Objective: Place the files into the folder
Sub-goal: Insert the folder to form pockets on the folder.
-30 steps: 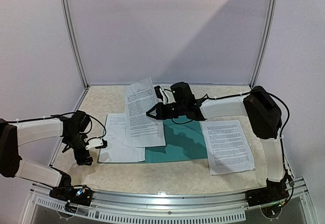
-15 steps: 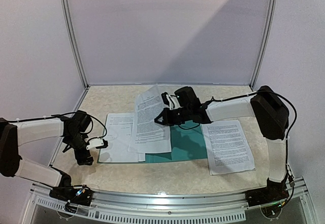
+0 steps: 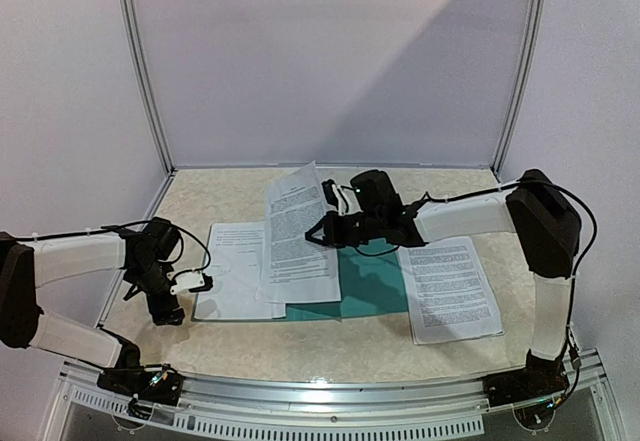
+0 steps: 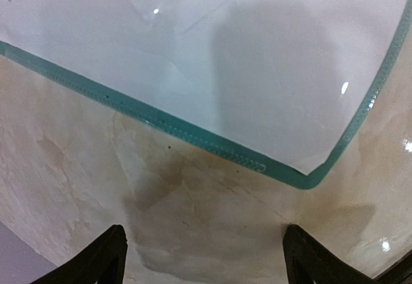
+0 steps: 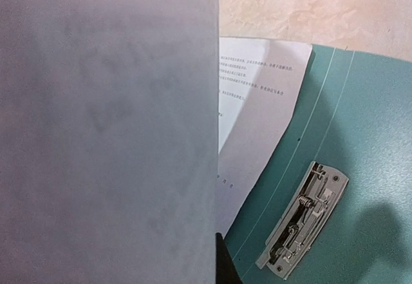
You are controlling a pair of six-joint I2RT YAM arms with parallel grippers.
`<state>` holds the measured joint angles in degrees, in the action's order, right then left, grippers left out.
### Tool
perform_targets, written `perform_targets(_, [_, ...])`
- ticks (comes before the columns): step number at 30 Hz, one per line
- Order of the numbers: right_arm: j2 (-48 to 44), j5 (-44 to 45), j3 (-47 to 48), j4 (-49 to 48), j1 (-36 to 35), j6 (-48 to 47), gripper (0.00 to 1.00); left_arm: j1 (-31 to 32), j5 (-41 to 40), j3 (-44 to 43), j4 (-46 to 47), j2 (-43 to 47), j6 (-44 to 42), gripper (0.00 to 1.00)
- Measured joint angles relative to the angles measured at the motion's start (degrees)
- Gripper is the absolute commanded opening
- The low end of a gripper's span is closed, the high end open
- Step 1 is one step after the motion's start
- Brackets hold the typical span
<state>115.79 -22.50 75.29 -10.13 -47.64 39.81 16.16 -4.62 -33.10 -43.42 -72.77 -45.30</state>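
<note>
Change since the earlier frame: the right claw (image 3: pixel 318 233) and its held sheet (image 3: pixel 297 231) have shifted toward the right of the overhead view. The sheet now hangs lower in that view, its top corner further down. The left claw (image 3: pixel 195 284) has not moved.

1. Right claw: closed, pinching the held sheet at its right edge (the paper's blank back fills the left half of the right wrist view).
2. Folder (image 3: pixel 375 283): teal, lying open and flat at the centre of the tabletop (image 3: pixel 340 349). Its metal clip (image 5: pixel 306 223) shows on the inside cover, lower right of the right wrist view.
3. Left claw: open and empty, low over bare tabletop just beside the folder's corner (image 4: pixel 309 179).
4. Flat sheet (image 3: pixel 235 273): lying on the folder's left half.
5. Loose sheet (image 3: pixel 447 289): on the tabletop to the right of the folder, at its edge (whether touching, I cannot tell).

Step in hand: bringing the held sheet over the open folder. I judge this an early stage, with the loose sheet not yet handled.

Next move calls for: lowering the paper flat inside the covers, then letting go.

In the way: the held sheet's lower part seems to rest on the flat sheet and may drag it. Floppy paper may buckle. The clip appears closed.
</note>
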Motion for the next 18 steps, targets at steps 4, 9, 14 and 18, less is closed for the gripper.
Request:
perform_targets(4, [4.7, -1.3, 2.0, -1.4, -0.7, 2.0, 0.0, 0.2, 0.4, -0.2, 0.3, -0.5, 0.3, 0.85])
perform_targets(9, [9.6, -2.7, 5.0, -3.7, -2.1, 6.0, 0.0, 0.5, 0.9, -0.9, 0.2, -1.9, 1.0, 0.84])
perform_targets(14, [13.0, -3.2, 7.6, -8.0, -4.0, 11.0, 0.0, 1.4, 0.9, -1.6, 0.3, -2.9, 1.4, 0.84])
perform_targets(18, [15.2, -3.2, 9.9, -10.3, -5.2, 14.8, 0.0, 1.5, 0.9, -1.6, 0.4, -3.1, 1.6, 0.84])
